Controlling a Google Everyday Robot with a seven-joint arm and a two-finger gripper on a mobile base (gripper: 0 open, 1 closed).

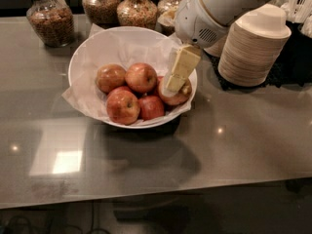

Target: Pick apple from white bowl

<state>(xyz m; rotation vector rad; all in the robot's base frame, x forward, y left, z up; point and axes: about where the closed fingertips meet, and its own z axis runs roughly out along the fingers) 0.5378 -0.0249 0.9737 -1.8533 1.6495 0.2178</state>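
The white bowl [87,48], wide, shallow and lined with crumpled white paper, stands on the grey counter and holds several apples. My gripper [176,76], cream-coloured, reaches down from the upper right into the bowl's right side. It lies over the top of the rightmost apple [171,97], which is reddish-orange with a yellow patch, and hides its upper part. A paler yellowish apple [110,77] sits at the back left and a red one [141,76] beside it. Two more red apples [123,106] lie at the front.
A tall stack of tan paper bowls [253,48] stands right of the white bowl, close to my arm. Glass jars of grains [48,18] line the counter's back edge. The counter's front edge runs along the bottom.
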